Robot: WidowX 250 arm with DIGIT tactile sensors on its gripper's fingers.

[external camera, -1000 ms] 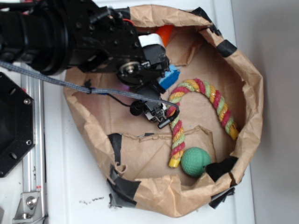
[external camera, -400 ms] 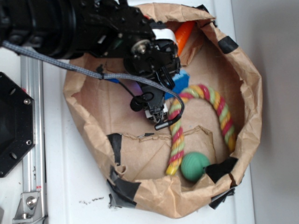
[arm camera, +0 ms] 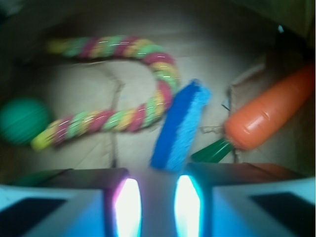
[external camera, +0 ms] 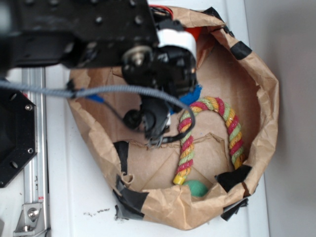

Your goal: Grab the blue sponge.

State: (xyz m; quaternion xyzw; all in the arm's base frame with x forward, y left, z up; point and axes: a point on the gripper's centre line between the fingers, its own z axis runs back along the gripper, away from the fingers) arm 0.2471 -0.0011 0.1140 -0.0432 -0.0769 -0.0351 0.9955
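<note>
The blue sponge (arm camera: 180,126) lies on the brown paper floor, just ahead of my gripper (arm camera: 157,207) and slightly to its right. It rests between the rope toy and the orange carrot. The jaws stand apart with a bare gap between them, and nothing is held. In the exterior view only a blue corner of the sponge (external camera: 193,94) shows from under the black arm, which hides the gripper itself.
A crumpled paper bag (external camera: 269,98) with black tape walls everything in. A striped rope toy (external camera: 217,106) curves beside the sponge. The green ball (external camera: 197,188) sits at the front wall. The orange carrot (arm camera: 271,113) lies by the back wall.
The arm has risen toward the camera and now looks larger, covering more of the sponge. The rope has shifted and the green ball has rolled to the bag's front wall.
</note>
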